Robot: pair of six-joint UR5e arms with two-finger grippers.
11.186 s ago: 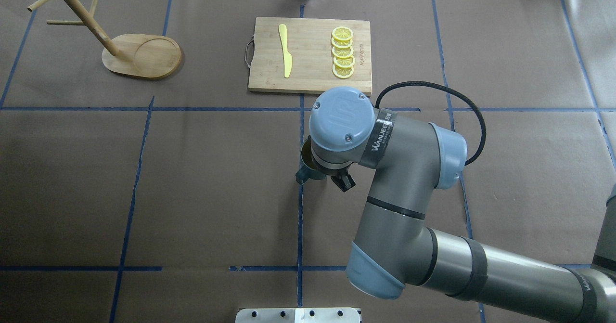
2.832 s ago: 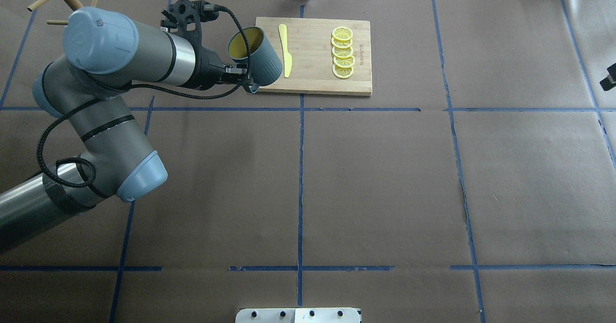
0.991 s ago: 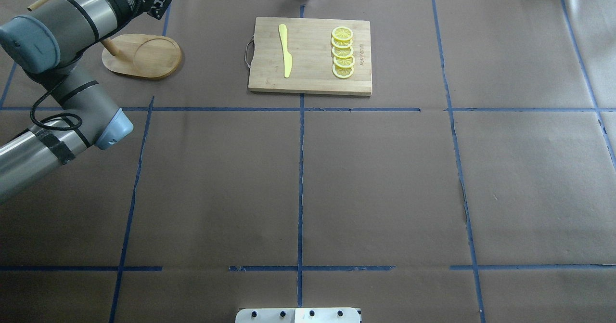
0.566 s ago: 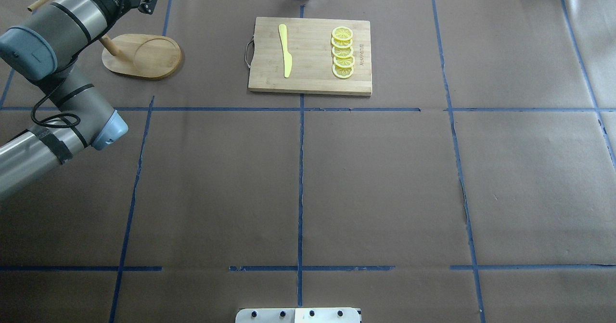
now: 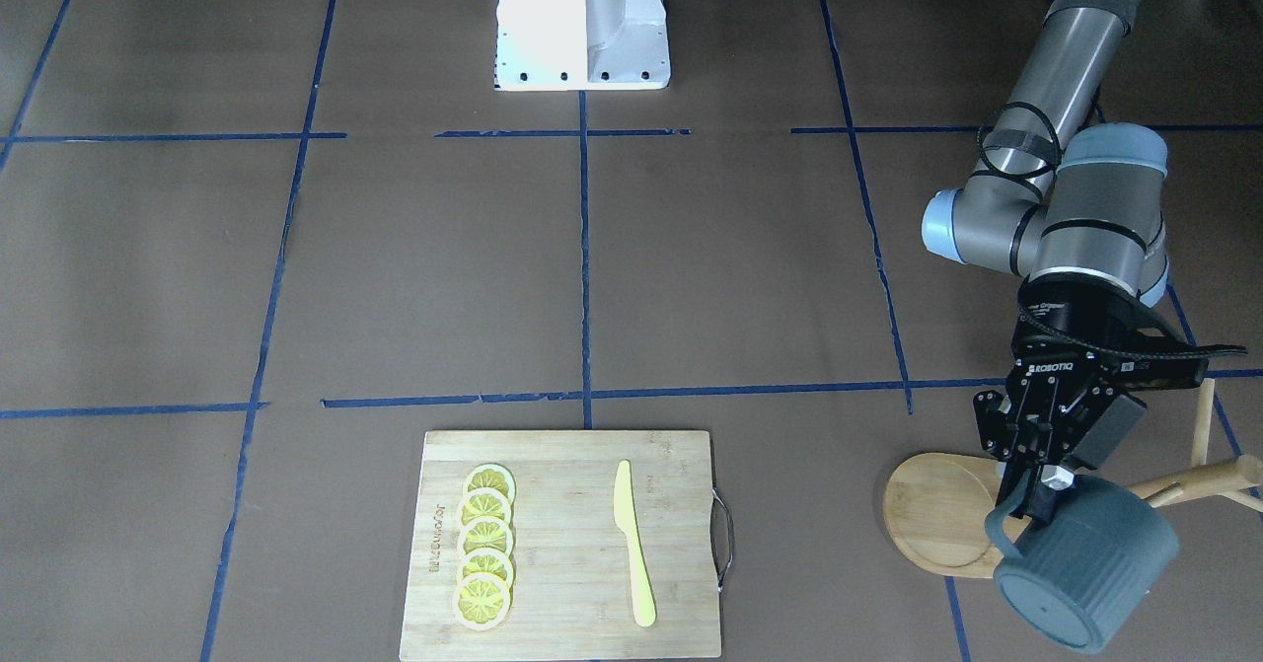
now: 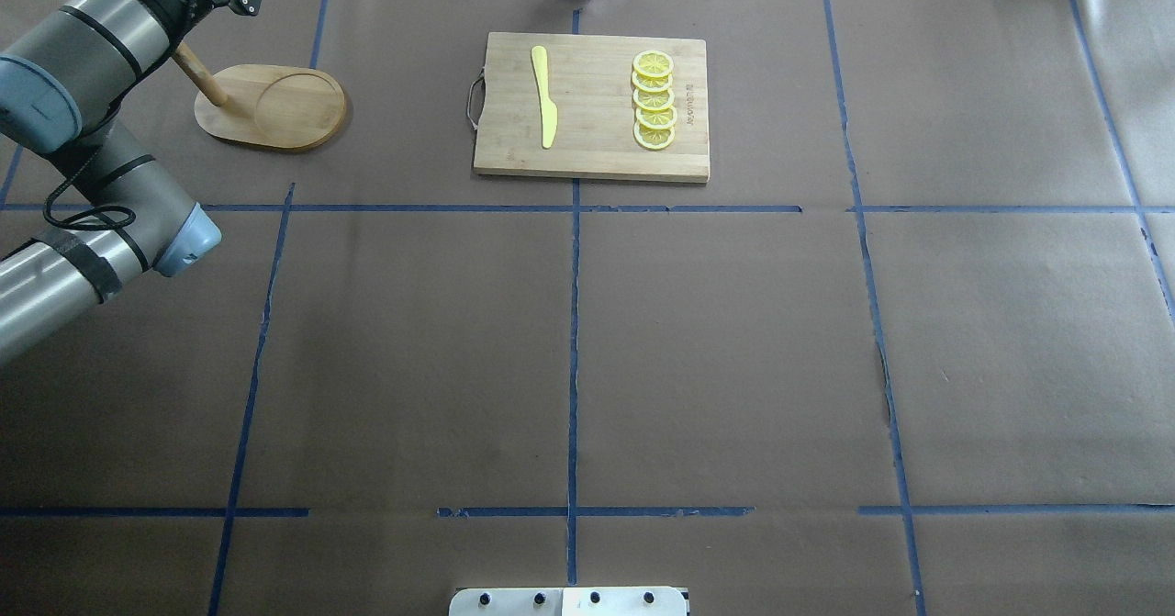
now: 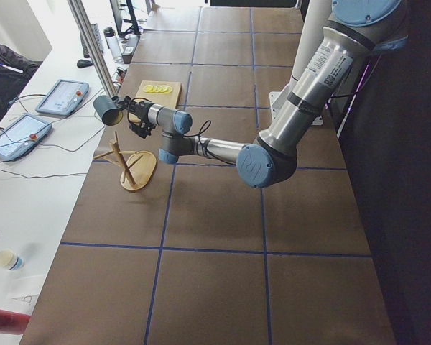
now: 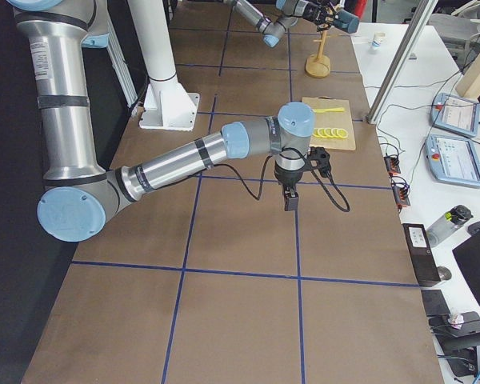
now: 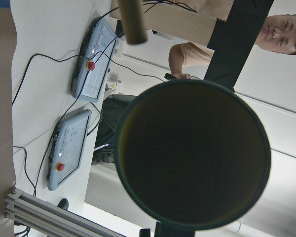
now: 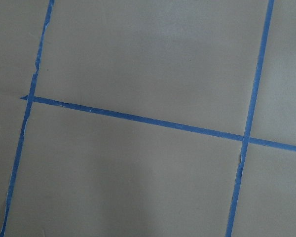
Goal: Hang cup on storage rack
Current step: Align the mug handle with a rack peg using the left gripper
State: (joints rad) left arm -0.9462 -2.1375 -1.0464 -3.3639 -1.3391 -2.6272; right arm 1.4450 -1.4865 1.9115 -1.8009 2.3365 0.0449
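The dark blue-grey cup (image 5: 1085, 563) is held in the air on its side, over the far edge of the storage rack's oval base (image 5: 932, 514). My left gripper (image 5: 1042, 492) is shut on the cup's handle (image 5: 999, 534). The rack's pegs (image 5: 1199, 479) stick out just behind the cup. In the left wrist view the cup's mouth (image 9: 192, 153) fills the middle and a peg end (image 9: 133, 19) shows apart from the rim. The overhead view shows the rack (image 6: 271, 106) but not the cup. My right gripper (image 8: 290, 200) points down over the table; I cannot tell whether it is open or shut.
A wooden cutting board (image 6: 587, 157) with a yellow knife (image 6: 543, 97) and several lemon slices (image 6: 654, 100) lies at the far middle. Blue tape lines cross the brown table cover (image 6: 716, 350). Tablets and a person are beyond the table's far edge.
My left arm has swung further left and back toward the rack with the cup. Much earlier, the right arm held the cup at the table's middle.
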